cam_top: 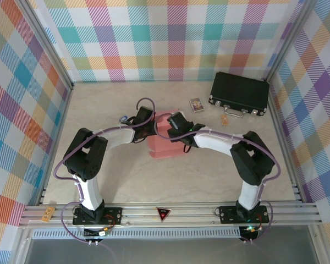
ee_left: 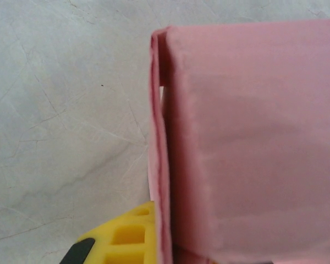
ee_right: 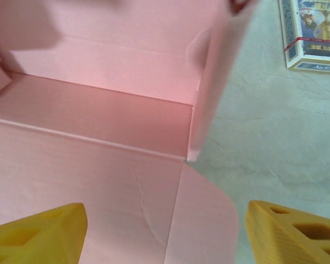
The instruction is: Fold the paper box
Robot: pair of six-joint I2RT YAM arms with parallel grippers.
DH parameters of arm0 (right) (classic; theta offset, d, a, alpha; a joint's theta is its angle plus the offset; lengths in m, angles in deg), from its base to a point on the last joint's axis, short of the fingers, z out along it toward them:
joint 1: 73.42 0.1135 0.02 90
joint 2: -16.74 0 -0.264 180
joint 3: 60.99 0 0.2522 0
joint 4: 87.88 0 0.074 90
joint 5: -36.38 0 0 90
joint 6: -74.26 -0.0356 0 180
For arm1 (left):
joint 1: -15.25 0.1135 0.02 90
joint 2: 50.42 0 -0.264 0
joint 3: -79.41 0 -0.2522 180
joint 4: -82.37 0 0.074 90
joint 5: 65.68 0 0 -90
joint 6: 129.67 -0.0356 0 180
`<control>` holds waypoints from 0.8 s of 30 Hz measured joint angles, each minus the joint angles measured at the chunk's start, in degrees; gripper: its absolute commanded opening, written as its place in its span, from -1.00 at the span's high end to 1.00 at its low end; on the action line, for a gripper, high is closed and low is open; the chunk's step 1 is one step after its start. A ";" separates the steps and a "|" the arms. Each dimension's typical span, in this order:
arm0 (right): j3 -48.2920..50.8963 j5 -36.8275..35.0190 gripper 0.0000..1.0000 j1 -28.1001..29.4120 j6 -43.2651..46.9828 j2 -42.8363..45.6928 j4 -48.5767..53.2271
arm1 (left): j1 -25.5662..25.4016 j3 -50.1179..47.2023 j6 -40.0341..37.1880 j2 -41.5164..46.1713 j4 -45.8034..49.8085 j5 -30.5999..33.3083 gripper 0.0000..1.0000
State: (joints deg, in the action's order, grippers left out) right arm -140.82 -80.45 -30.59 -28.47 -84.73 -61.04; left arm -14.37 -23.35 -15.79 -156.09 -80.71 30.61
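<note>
The salmon-pink paper box [cam_top: 162, 146] lies partly folded in the middle of the table, between both grippers. My left gripper [cam_top: 138, 119] is shut on its upright, doubled side wall [ee_left: 160, 165]. One yellow finger [ee_left: 126, 235] presses against that wall from outside; the other finger is hidden behind the pink panel. My right gripper [cam_top: 170, 122] [ee_right: 165, 236] hovers open over the box's inner floor [ee_right: 99, 165] and a rounded flap [ee_right: 206, 220], with nothing between its wide-set yellow fingers [ee_right: 38, 234]. Both side walls stand upright.
A black hard case [cam_top: 239, 93] sits at the back right, and a small printed card box [cam_top: 196, 104] [ee_right: 313, 33] lies just left of it. A small tan item [cam_top: 224, 118] lies in front of the case. Checked walls enclose the marbled table [cam_top: 126, 181].
</note>
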 measured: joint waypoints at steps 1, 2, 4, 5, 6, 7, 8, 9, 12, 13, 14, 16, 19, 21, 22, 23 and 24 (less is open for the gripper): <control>0.68 0.66 -0.53 0.00 -0.15 1.77 0.61 | -0.07 0.00 0.87 0.11 0.24 0.28 1.00; 1.36 1.31 -0.53 0.00 -0.37 3.58 1.29 | -0.15 -0.02 1.92 0.37 0.70 0.61 1.00; 2.67 3.02 -0.52 -0.22 -1.31 7.50 2.95 | -0.37 -0.44 4.24 1.55 2.14 1.62 1.00; 3.23 4.28 -0.52 -0.50 -1.84 9.53 3.87 | -0.46 -0.66 5.51 2.38 2.99 2.08 1.00; 3.67 5.46 -0.52 -0.83 -2.29 11.41 4.79 | -0.52 -0.92 6.82 3.34 3.54 2.51 1.00; 4.00 6.60 -0.52 -1.31 -2.95 13.27 5.97 | -0.59 -1.11 8.37 4.52 4.22 3.02 1.00; 4.17 7.61 -0.52 -1.99 -3.41 15.08 7.04 | -0.63 -1.40 9.86 5.88 4.55 3.48 1.00; 4.20 8.46 -0.52 -2.71 -3.85 16.52 8.15 | -0.66 -1.57 11.28 6.97 4.63 3.69 1.00; 4.22 11.63 -0.52 -5.60 -5.29 20.94 11.32 | -0.68 -2.60 17.14 11.04 4.50 4.35 1.00; 4.24 12.98 -0.52 -6.73 -5.81 22.45 12.46 | -0.68 -3.06 19.63 12.39 4.44 4.48 1.00; 4.24 14.43 -0.52 -7.74 -6.19 24.00 13.49 | -0.68 -3.39 22.01 13.33 4.44 4.50 1.00; 4.24 16.85 -0.52 -9.51 -6.78 26.82 15.21 | -0.68 -3.80 27.15 14.62 4.85 4.28 1.00; 4.24 19.85 -0.53 -11.28 -7.52 30.75 17.66 | -0.74 -4.20 34.69 15.47 6.78 3.54 1.00; 4.24 22.21 -0.54 -11.80 -7.80 32.85 19.26 | -0.96 -4.48 39.95 15.80 8.26 2.60 1.00; 4.24 23.63 -0.54 -12.15 -7.87 33.77 20.02 | -1.16 -4.74 42.91 16.06 9.20 1.86 1.00; 4.24 25.14 -0.54 -12.52 -7.93 34.47 20.68 | -1.44 -5.09 45.81 16.35 10.23 1.18 1.00; 4.24 26.27 -0.54 -12.81 -8.07 34.93 21.22 | -1.79 -5.44 48.50 16.63 11.23 0.52 1.00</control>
State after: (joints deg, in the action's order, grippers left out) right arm -136.58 -54.17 -43.40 -36.53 -49.81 -39.82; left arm -16.17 -28.79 32.71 -139.46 -69.48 31.13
